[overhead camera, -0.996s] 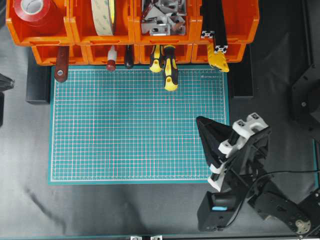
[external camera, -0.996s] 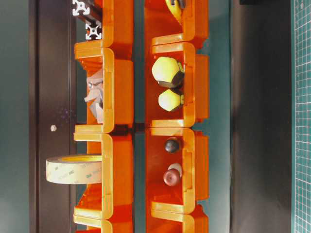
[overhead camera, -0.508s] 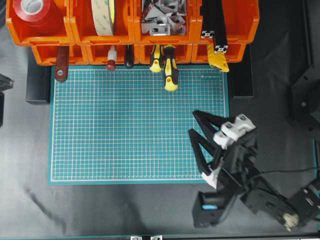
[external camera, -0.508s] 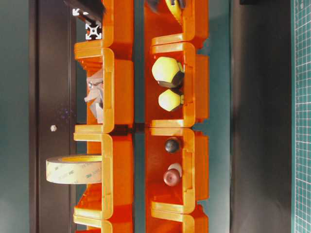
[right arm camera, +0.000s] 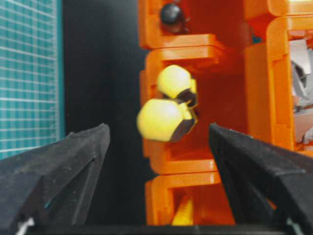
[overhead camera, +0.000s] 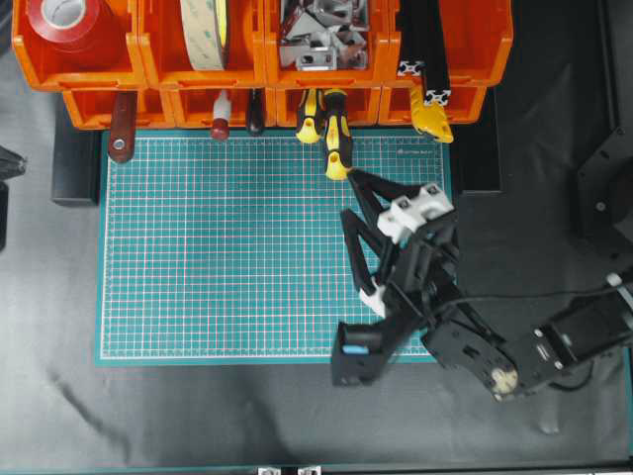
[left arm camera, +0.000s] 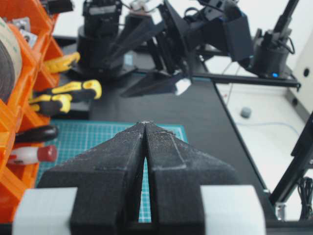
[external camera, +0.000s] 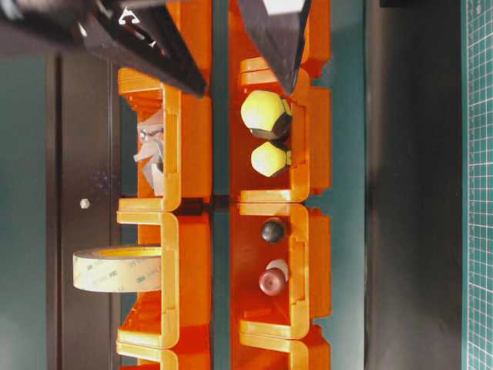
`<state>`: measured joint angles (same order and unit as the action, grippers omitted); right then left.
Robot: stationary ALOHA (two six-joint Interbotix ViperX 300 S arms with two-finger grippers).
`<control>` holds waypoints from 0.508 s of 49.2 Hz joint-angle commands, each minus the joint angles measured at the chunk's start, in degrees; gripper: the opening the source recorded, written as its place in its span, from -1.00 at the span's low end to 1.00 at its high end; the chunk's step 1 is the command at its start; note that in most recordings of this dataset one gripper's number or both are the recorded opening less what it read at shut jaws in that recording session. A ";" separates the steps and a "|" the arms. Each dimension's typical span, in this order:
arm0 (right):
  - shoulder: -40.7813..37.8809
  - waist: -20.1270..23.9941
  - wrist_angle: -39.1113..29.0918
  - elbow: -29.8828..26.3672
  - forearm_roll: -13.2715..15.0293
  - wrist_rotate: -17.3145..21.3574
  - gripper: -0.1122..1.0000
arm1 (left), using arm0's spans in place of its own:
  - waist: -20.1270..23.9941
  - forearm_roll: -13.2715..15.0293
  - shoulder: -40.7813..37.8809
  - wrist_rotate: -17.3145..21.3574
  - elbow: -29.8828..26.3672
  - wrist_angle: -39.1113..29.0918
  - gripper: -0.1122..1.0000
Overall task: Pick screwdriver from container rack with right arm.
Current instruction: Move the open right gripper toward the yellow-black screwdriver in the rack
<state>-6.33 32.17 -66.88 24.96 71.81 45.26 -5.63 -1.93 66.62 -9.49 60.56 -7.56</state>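
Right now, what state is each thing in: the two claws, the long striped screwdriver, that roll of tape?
right claw: open wide, not gripping, its upper tip close beside the screwdriver handle's end.
left claw: shut, empty.
screwdriver: untouched in the container rack, handle sticking out over the green mat.
tape roll: standing on edge in an upper bin.

The screwdriver (overhead camera: 337, 139) shows only its striped handle in the overhead view; its shaft is hidden inside the container rack (overhead camera: 247, 105), beyond the right gripper (overhead camera: 348, 196). In the right wrist view the handle end between the spread fingers is blurred. The left gripper (left arm camera: 145, 125) is outside the overhead frame.
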 commanded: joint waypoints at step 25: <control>-1.41 -6.24 3.96 -0.62 1.93 0.35 0.57 | -0.09 -0.09 -0.35 -0.26 0.18 0.26 -0.80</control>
<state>-8.53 26.46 -63.54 24.96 73.30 45.44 -5.63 -1.85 66.62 -9.58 61.44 -7.47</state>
